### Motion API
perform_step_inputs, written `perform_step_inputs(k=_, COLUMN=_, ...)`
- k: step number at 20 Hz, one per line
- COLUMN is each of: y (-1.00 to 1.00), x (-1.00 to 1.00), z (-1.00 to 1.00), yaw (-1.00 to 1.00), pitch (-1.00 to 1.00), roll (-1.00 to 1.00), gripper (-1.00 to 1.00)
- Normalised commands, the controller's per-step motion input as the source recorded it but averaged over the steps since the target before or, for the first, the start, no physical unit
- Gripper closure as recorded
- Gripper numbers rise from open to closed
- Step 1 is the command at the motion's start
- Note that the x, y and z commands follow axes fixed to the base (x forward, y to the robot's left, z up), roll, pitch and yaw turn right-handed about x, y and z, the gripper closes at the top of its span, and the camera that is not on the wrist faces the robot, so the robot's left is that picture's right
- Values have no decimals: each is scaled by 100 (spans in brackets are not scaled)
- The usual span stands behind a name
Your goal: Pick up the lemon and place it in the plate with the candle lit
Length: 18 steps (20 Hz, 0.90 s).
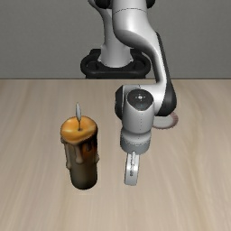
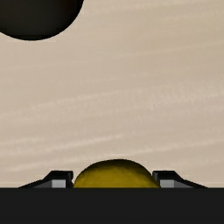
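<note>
Brown candle point(image 1: 80, 153) upright on wooden table point(image 1: 36, 117), gripper point(image 1: 132, 174) pointing straight down just beside candle, fingers point(image 2: 58, 180) partly closed, pressing yellow lemon point(image 2: 112, 173) from both sides

Got the lemon point(image 2: 114, 172) sitting right between my gripper point(image 2: 114, 180) tips, and both fingers point(image 2: 59, 180) look pressed up against its sides. Past it there's plain pale wood-grain table point(image 2: 131, 96). A dark round thing point(image 2: 33, 13) sits well off from the lemon, can't tell what it is.
</note>
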Motion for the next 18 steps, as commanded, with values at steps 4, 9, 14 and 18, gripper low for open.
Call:
perform_step_inputs(k=4, y=0, x=0, z=0, yaw=0, pitch=0, roll=0, gripper=100)
perform_step_inputs(k=9, y=0, x=0, z=80, yaw=0, pitch=0, roll=0, gripper=100)
perform_step_inputs(k=14, y=0, x=-60, z=40, yaw=0, pitch=0, roll=0, gripper=100)
perform_step_inputs(k=18, y=0, x=-100, z=0, yaw=0, pitch=0, roll=0, gripper=100)
